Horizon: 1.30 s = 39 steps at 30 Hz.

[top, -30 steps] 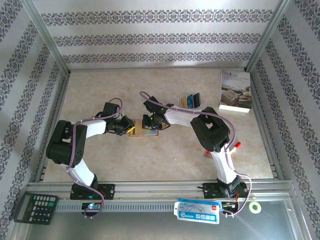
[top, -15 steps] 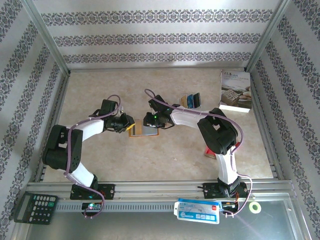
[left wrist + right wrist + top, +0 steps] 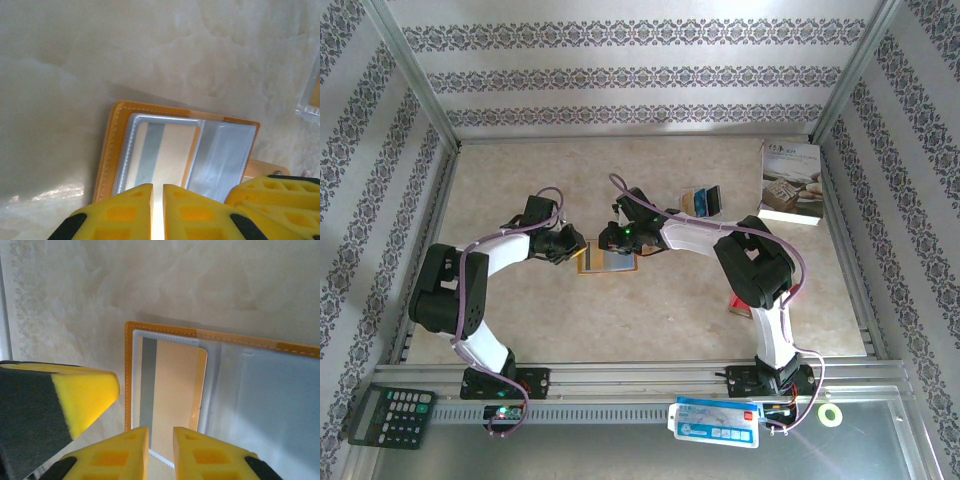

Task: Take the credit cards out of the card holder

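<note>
The card holder (image 3: 607, 262) lies open and flat on the table (image 3: 520, 180), mid-table, between the two grippers. In the left wrist view its orange rim and clear sleeves show.

One card (image 3: 175, 390), tan with a grey stripe, sits in the left-hand sleeve. The other sleeve looks empty. A few cards (image 3: 703, 201) stand in a clear box, about midway between the holder and the white book (image 3: 792, 183), so some look done. Judgement: partway, at least this one card left to pull.

The left gripper (image 3: 157, 210) is nearly closed, with a thin slit between the yellow pads, low over the holder's near edge. The right gripper (image 3: 161, 450) is part open, with a wider gap, at the card's near end. I cannot tell if either pinches anything.

There is no print on the card. The book cover has writing, too small to read. The blue-and-white pack (image 3: 717, 420) on the front rail has print, also unreadable. The calculator (image 3: 390, 415) at front left has no legible key labels.
</note>
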Tool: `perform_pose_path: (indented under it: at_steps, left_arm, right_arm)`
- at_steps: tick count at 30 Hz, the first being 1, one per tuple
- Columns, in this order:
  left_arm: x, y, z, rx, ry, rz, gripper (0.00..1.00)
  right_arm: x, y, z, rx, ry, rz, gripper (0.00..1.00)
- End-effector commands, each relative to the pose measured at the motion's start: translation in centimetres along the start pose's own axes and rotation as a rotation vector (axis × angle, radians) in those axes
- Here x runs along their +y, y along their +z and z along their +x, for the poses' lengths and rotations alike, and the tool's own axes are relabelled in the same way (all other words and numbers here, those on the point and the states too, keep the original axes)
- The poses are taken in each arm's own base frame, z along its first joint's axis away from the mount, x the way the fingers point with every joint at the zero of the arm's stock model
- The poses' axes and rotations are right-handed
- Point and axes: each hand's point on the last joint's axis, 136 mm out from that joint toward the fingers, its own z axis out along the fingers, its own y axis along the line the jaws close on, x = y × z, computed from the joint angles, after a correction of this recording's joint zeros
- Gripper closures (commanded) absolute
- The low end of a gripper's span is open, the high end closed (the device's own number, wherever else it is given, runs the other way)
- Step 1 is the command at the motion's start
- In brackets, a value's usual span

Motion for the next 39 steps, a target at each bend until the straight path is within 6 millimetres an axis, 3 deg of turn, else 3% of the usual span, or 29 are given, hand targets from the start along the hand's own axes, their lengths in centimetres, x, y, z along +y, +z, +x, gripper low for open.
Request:
perform_pose_path:
  at_steps: [1,14,39]
  left_arm:
    - [1.3,0.2,-0.3,0.005,-0.002,-0.052,0.88]
    - [3.8,1.3,0.9,0.038,-0.022,-0.122,0.89]
    - [4.9,1.6,1.8,0.053,-0.027,-0.138,0.9]
  right_arm:
    - [-0.6,1.0,0.0,0.028,0.028,-0.025,0.81]
    - [-2.3,2.0,0.4,0.06,0.072,0.004,0.8]
    - [-1.3,2.9,0.9,0.097,0.078,-0.049,0.85]
